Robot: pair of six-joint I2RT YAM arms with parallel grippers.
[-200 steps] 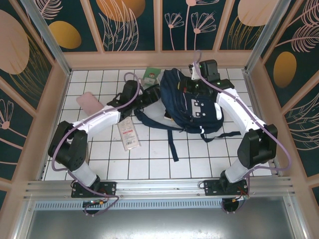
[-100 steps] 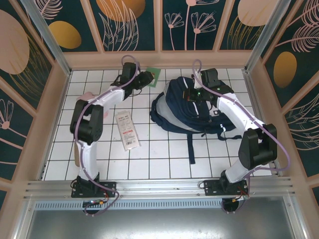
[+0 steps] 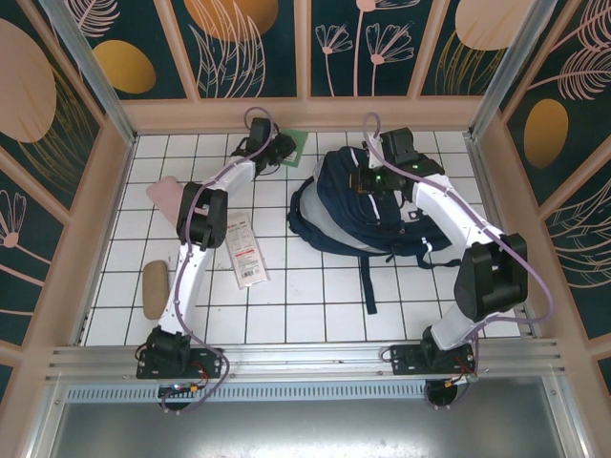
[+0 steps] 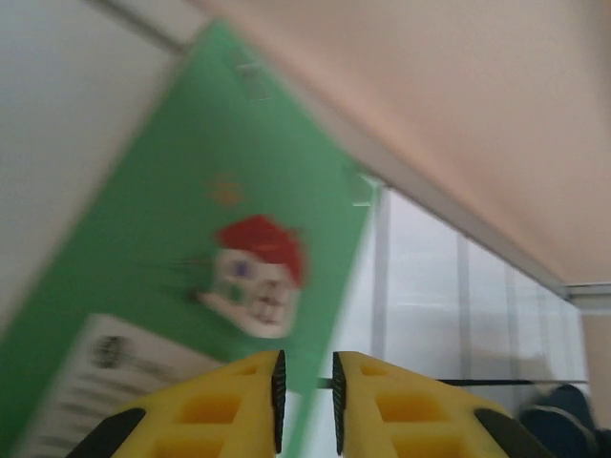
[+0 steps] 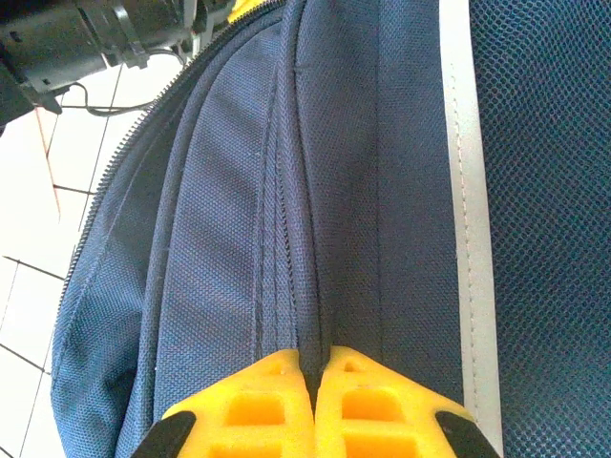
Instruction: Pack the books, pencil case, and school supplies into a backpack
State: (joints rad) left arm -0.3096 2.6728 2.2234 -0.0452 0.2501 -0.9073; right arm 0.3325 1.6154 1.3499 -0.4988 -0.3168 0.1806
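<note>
**Green book at the left fingers, bag pinched open, most items not yet packed**

The left gripper (image 4: 305, 384) points at the green book (image 4: 220, 239), which lies flat just ahead of and to the left of its fingertips, close under the far wall. The yellow fingers stand drawn nearly together with a thin slit between them. The book's right-hand edge runs down into that slit, but a firm pinch cannot be told from a near touch.

The book's long axis runs on a diagonal, from beside the left finger away to the right. Its printed label sits at the near end and its far corner points toward the wall.

The right gripper (image 5: 313, 367) is pressed together on a ridge of the backpack (image 5: 220, 191) fabric. The seams and the white stripe run straight away from its fingertips.

Four things lie outside the bag: the green book, the white packet (image 3: 242, 250), the pink pencil case (image 3: 162, 194) and a beige pouch. The packet and the case are both well behind the left fingers. Whether the other books are already inside cannot be seen. By my reckoning, at least four items remain to pack.
</note>
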